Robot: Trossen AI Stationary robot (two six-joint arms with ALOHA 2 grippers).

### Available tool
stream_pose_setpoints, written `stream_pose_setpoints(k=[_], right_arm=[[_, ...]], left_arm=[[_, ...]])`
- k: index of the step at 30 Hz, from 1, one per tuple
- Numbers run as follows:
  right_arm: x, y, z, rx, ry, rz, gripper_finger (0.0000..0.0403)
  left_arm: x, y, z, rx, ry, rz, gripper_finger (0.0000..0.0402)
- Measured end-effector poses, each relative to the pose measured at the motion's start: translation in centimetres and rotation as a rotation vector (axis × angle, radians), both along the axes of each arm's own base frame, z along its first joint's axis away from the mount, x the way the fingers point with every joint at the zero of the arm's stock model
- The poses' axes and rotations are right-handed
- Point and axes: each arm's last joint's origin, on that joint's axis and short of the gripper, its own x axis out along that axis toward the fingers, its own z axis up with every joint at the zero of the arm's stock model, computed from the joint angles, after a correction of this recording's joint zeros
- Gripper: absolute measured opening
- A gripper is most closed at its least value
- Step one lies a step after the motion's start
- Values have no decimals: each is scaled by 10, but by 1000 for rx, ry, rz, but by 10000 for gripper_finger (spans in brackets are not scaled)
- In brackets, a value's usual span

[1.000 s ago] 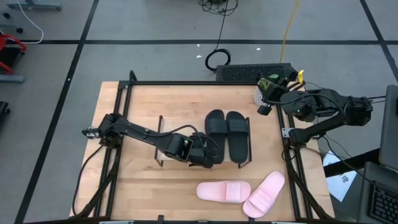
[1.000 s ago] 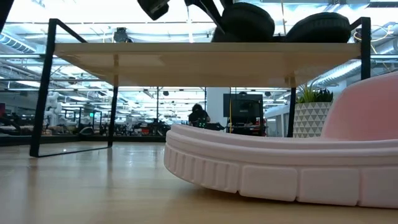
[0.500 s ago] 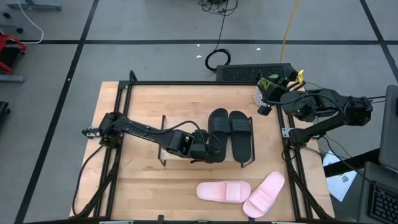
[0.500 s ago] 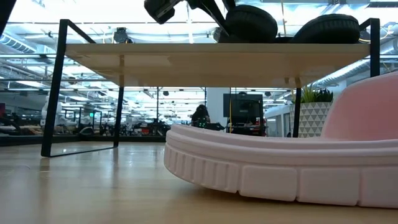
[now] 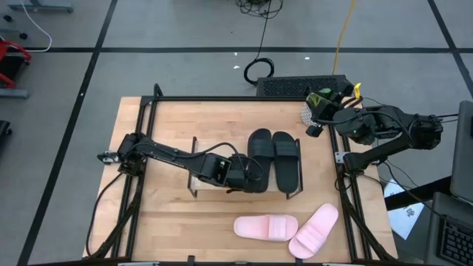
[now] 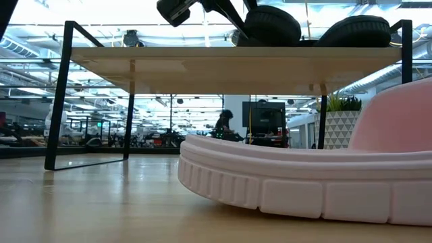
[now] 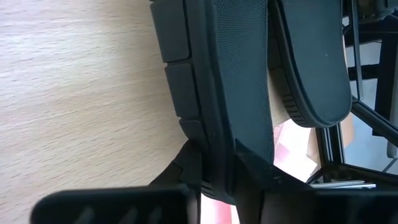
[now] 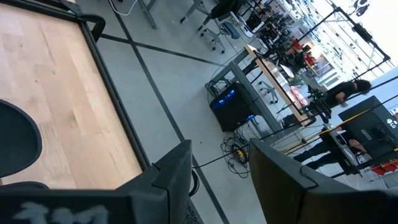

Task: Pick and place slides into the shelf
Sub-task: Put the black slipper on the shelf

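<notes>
Wooden butcher-block table (image 5: pixel 155 133) filled mid-frame in the high view, grey taped floor around it. Low rack with light wooden board top and thin black metal frame (image 6: pixel 202 59) sat centre of the table. Two matte black open-toe slides sat on it side by side: left black slide (image 5: pixel 257 159) and right black slide (image 5: pixel 286 159), just right of centre. Two pale pink slides lay off the shelf at the lower right of the table, touching each other: flat pink slide (image 5: pixel 266 227) and angled pink slide (image 5: pixel 314 230).

Left gripper (image 5: pixel 251 180) was at the near end of the left black slide, its fingers (image 7: pixel 199 168) clamped on the sole edge in the left wrist view; the grip looked close to letting go. Right gripper (image 8: pixel 217 180) was parked at the upper right table edge, fingers moderately spread, holding nothing.

Risks, judged:
- pulling back before the fingers cleared could drag the left black slide off the board edge.
- a nudge sideways could shove it into the right black slide.
- light rack could shift if pushed.
- both black slides sat on the right half, so pink ones would need the bare left half.
</notes>
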Motion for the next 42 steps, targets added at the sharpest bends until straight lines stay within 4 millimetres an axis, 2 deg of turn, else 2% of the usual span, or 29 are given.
stream_pose_setpoints(k=[8, 13, 37, 42], right_arm=[[1, 1, 0, 25, -4, 28, 148], [3, 2, 0, 65, -14, 85, 148], [5, 3, 3, 70, -57, 89, 148], [6, 4, 3, 108, -57, 150, 148]], left_arm=[[0, 0, 0, 3, 6, 0, 85], [0, 1, 0, -2, 8, -2, 87], [0, 3, 0, -15, 11, -8, 89], [0, 3, 0, -13, 11, -10, 91]])
